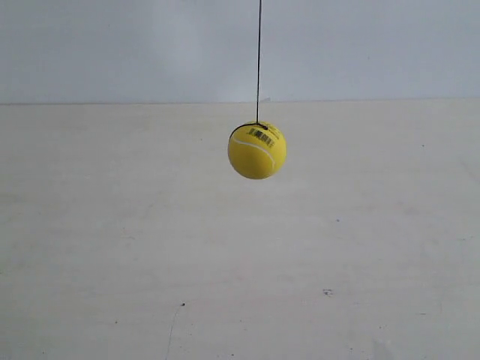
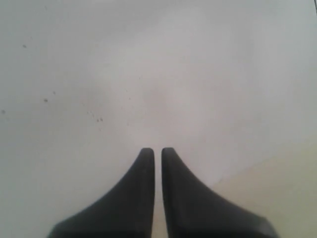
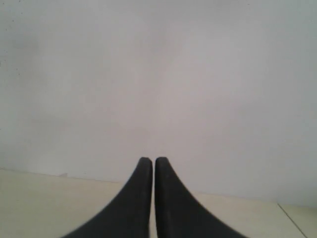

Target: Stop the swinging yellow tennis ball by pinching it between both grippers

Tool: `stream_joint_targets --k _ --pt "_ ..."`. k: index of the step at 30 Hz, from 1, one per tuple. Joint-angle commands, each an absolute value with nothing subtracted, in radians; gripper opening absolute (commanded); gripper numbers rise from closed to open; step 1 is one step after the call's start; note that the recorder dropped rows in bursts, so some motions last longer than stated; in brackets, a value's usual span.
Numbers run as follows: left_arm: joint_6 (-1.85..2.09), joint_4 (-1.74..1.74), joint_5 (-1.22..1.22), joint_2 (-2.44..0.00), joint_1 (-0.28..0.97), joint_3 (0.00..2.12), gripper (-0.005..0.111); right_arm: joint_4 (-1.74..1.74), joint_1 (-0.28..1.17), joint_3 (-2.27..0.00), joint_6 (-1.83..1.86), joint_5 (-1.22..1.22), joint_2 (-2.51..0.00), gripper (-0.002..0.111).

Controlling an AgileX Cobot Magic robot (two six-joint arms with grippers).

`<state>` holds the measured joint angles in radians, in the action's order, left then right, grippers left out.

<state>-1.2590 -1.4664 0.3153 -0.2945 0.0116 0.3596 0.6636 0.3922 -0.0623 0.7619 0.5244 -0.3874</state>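
While the yellow tennis ball (image 1: 256,150) hangs mid-air on its string (image 1: 259,60), my left gripper (image 2: 157,151) and right gripper (image 3: 154,161) sit pressed together, empty. If one arrives first, I could bat it away!

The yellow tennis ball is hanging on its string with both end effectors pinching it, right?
No. The yellow tennis ball does hang on its string, but nothing pinches it: the exterior view shows it alone, and the left end effector and right end effector hold nothing in their wrist views.
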Motion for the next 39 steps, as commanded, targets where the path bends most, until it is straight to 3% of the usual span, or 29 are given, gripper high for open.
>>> stream_joint_targets --k 1,11,22,39 --pt "-1.104 -1.303 0.318 -0.286 0.010 0.241 0.005 0.626 0.389 -0.029 0.687 0.556 -0.370 0.000" --pt "-0.603 -0.783 0.516 -0.286 0.010 0.000 0.005 0.585 0.389 -0.016 0.626 0.415 -0.370 0.000" --pt "-0.646 -0.800 0.435 -0.286 0.010 0.000 0.005 0.482 0.389 0.000 0.468 0.447 -0.370 0.000" --pt "-0.719 -0.804 0.372 -0.286 0.010 0.000 0.005 0.484 0.389 0.000 0.302 0.261 -0.370 0.000"
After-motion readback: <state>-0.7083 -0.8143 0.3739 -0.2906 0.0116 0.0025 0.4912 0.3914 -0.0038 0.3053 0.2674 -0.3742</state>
